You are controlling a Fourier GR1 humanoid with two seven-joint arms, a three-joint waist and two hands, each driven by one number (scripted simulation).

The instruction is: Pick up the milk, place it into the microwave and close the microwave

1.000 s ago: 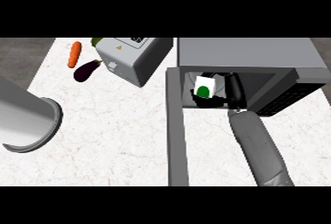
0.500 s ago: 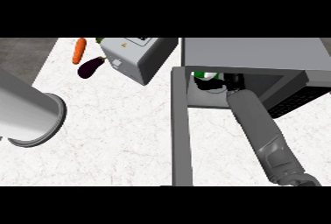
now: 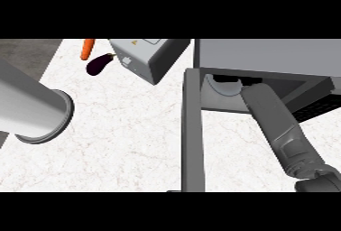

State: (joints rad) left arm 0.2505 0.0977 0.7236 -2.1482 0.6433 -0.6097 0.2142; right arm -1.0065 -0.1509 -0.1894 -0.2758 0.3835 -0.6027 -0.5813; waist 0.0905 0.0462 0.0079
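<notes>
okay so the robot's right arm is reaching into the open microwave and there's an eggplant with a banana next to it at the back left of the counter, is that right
Not quite: beside the eggplant lies a carrot, not a banana, as the head view shows. The rest stands: the right forearm reaches into the open microwave.

Pale stone-look counter with grey metal-look appliances and smooth vegetables.

The counter point(image 3: 126, 135) looks like white marble with faint reddish veins, matt. The microwave point(image 3: 266, 56) and its open door point(image 3: 192, 135) are plain matt grey, like painted metal. The right forearm point(image 3: 276, 124) is smooth grey plastic. The eggplant point(image 3: 99, 64) is glossy purple; the carrot point(image 3: 87, 48) matt orange.
</notes>
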